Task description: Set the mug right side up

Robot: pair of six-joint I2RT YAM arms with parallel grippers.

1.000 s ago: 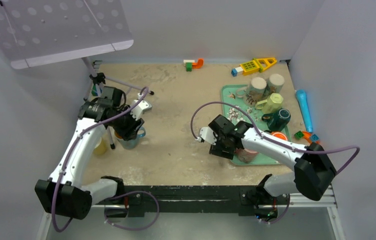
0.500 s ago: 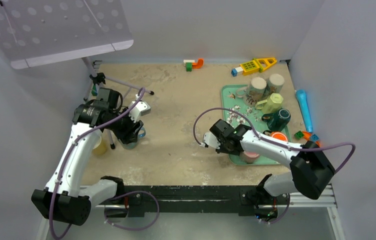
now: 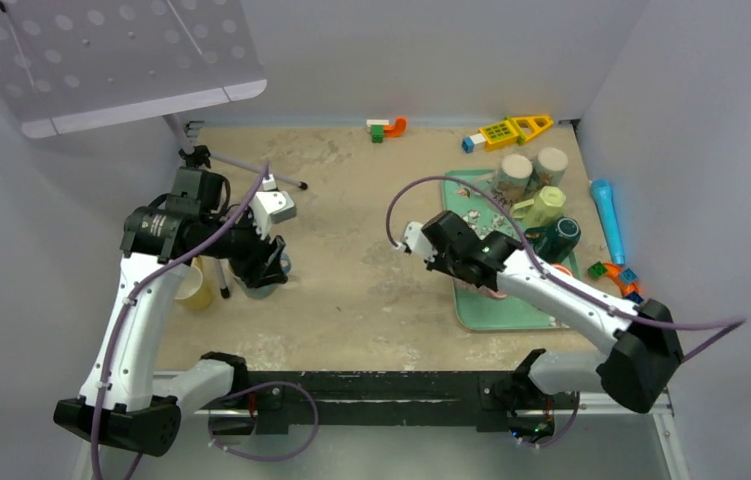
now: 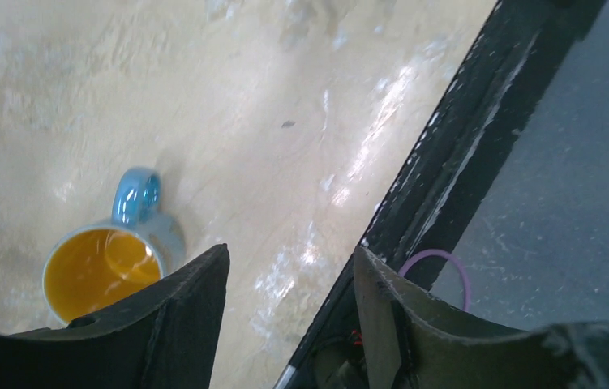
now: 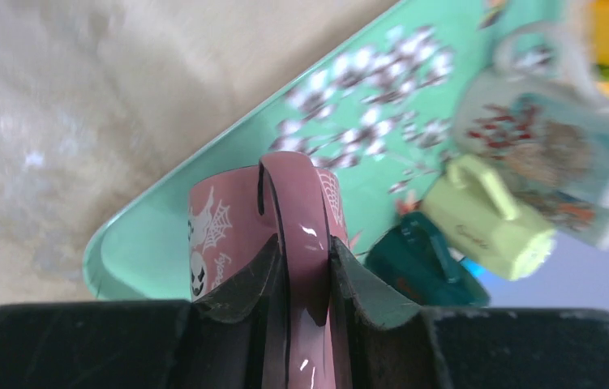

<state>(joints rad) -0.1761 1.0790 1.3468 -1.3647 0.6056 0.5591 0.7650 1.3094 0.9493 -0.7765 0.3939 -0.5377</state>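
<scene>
A pink mug (image 5: 228, 219) with white skulls and cobwebs hangs over the near left part of the mint green tray (image 5: 147, 243). My right gripper (image 5: 302, 247) is shut on its pink handle (image 5: 299, 194), one finger on each side. In the top view the right gripper (image 3: 476, 275) is over the tray's (image 3: 471, 315) left edge and hides most of that mug. My left gripper (image 4: 291, 255) is open and holds nothing. It hovers over the table beside a blue mug (image 4: 106, 267) with a yellow inside, which stands mouth up.
On the tray are a light green mug (image 5: 491, 219), a dark teal mug (image 5: 422, 259) and a white patterned mug (image 5: 544, 138). A yellow cup (image 3: 194, 287) stands left of the blue mug (image 3: 269, 282). Toys lie along the back wall, a blue tube (image 3: 608, 215) right of the tray.
My right gripper shut on the pink mug's handle and moved it up and toward the back. My left gripper opened wider and drew up away from the blue mug.
</scene>
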